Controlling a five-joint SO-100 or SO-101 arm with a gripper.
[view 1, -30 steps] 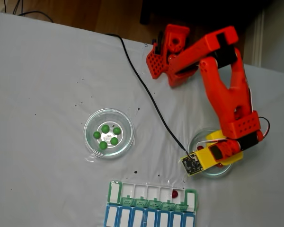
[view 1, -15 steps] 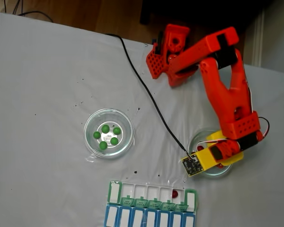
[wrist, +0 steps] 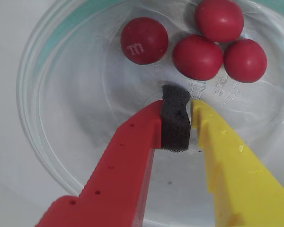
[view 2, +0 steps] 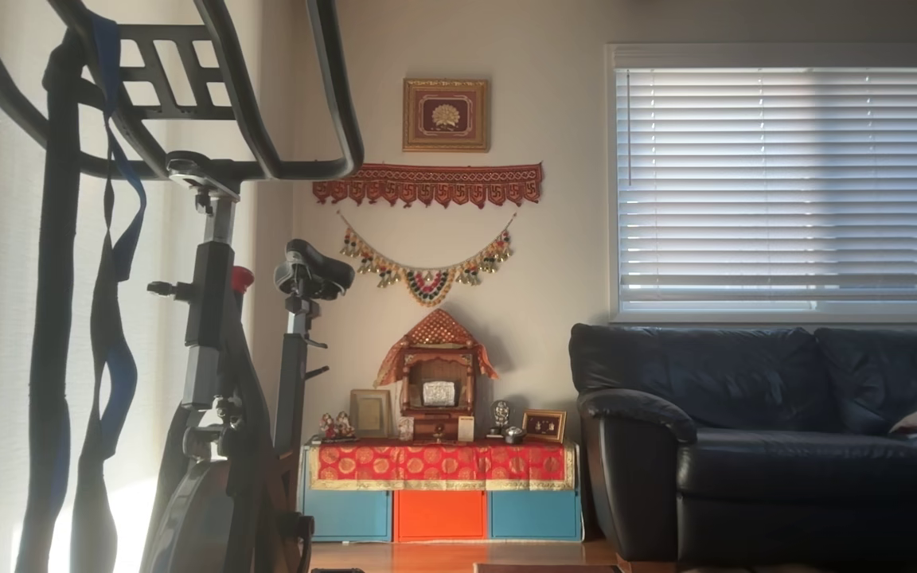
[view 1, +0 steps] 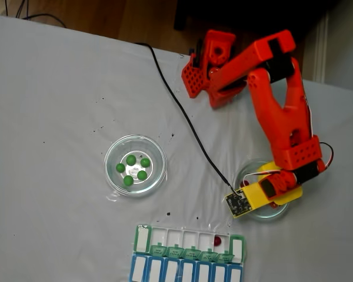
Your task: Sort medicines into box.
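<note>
Fixed view, near edge: box [view 1: 189,242], lids flipped open, one red ball [view 1: 217,240] already in a right-hand cell. Claw [wrist: 189,116] closed, empty, foam pad pinched between jaws, inside right glass dish [wrist: 42,123]. Four red balls [wrist: 197,56] just beyond tips, bunched near far rim; tight room. Green balls [view 1: 134,167] in left dish, worktop [view 1: 59,106] open around.

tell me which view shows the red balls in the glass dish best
The wrist view: four red balls sit large and sharp in the glass dish, just beyond the shut gripper. In the fixed view the arm covers that dish and those balls. The other view shows a living room.
</note>
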